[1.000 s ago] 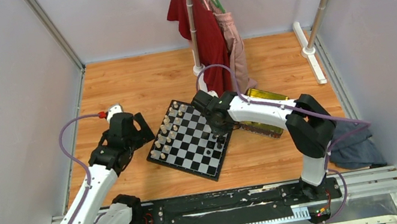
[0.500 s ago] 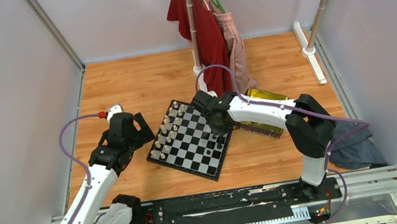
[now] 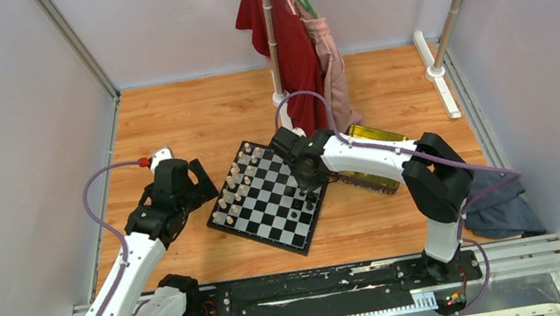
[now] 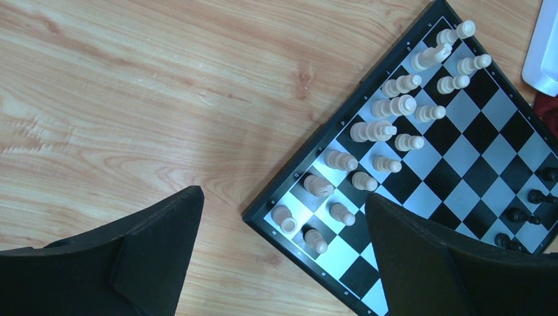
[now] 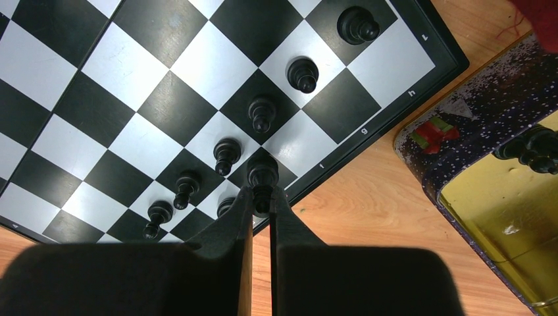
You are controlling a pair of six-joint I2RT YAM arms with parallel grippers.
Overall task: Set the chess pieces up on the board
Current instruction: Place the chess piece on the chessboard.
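While the left gripper [image 4: 283, 201] is held wide apart by the board [image 4: 314, 143], a black piece [image 5: 262, 172] is pinched by the right gripper [image 5: 262, 195] at the board's edge.

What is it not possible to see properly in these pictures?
- Right wrist view: the jaws cover the top of the black piece and half of one pawn.
- Right wrist view: the edge cuts off the gold tray.
- Top view: white pieces too small to identify.

The worktop [image 4: 131, 79] is smooth grained wood; the board [image 5: 164, 105] looks glossy; the tin tray [image 5: 500, 217] is shiny gold metal.
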